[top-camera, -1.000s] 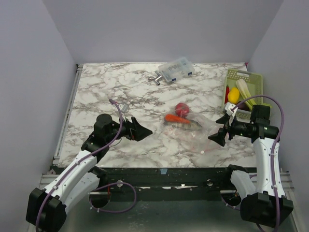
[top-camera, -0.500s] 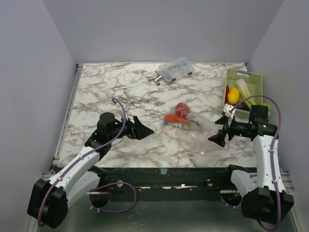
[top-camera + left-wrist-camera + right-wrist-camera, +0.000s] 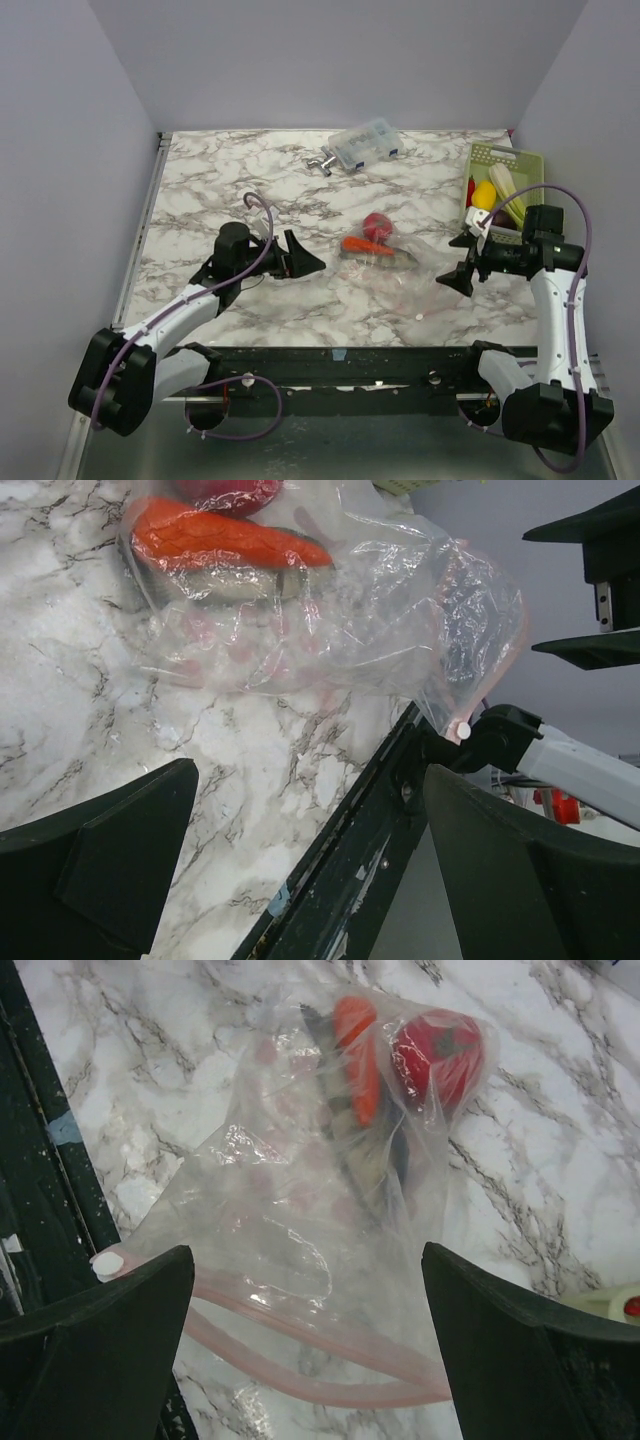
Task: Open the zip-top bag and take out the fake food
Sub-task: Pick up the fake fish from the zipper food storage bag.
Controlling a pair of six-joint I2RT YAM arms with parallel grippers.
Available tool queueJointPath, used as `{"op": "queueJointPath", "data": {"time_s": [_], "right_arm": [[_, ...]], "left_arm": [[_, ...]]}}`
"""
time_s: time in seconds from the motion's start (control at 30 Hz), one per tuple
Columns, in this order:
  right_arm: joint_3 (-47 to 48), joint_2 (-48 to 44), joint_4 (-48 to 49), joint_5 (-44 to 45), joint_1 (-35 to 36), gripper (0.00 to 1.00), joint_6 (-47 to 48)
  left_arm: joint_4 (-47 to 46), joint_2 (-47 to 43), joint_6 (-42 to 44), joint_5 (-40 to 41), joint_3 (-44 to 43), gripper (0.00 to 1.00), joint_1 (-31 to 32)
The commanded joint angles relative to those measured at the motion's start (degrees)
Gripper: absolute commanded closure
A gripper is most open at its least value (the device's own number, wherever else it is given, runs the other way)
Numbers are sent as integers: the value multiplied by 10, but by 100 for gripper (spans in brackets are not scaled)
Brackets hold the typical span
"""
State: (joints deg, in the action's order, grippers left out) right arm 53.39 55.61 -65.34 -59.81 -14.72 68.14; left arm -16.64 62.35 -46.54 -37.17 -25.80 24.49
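Observation:
The zip-top bag (image 3: pixel 388 268) lies crumpled on the marble table between my two grippers. Inside it are an orange carrot (image 3: pixel 366 244), a red piece (image 3: pixel 377 224) and a dark piece. In the right wrist view the bag (image 3: pixel 300 1210) has its two pink zipper strips (image 3: pixel 330 1360) parted, facing my right gripper (image 3: pixel 306 1255). That gripper (image 3: pixel 455 266) is open just right of the bag, touching nothing. My left gripper (image 3: pixel 308 260) is open just left of the bag, and its wrist view shows the bag (image 3: pixel 330 620) and carrot (image 3: pixel 225 542) ahead of the left gripper (image 3: pixel 310 780).
A yellow-green basket (image 3: pixel 528 163) at the right edge holds a yellow lemon (image 3: pixel 484 196), a pale stalk (image 3: pixel 505 184) and a red piece (image 3: pixel 470 190). A small clear box (image 3: pixel 365 143) and a metal fitting (image 3: pixel 322 162) lie at the back. The table's front edge (image 3: pixel 350 820) runs close below the bag.
My left arm has reached right, bringing its open gripper closer to the bag. The right gripper has shifted slightly. The bag has not moved.

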Motion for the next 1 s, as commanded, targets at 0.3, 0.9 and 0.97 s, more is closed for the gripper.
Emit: {"op": "queueJointPath", "data": {"time_s": [0.3, 0.9, 0.97], "right_arm": [[58, 24, -114, 182, -2, 16, 26], [-32, 8, 1, 110, -2, 32, 95], [-12, 7, -14, 142, -2, 31, 71]], "left_arm": [[145, 40, 115, 42, -111, 1, 2], [166, 181, 123, 22, -229, 2, 18], [177, 192, 124, 20, -237, 2, 19]]}}
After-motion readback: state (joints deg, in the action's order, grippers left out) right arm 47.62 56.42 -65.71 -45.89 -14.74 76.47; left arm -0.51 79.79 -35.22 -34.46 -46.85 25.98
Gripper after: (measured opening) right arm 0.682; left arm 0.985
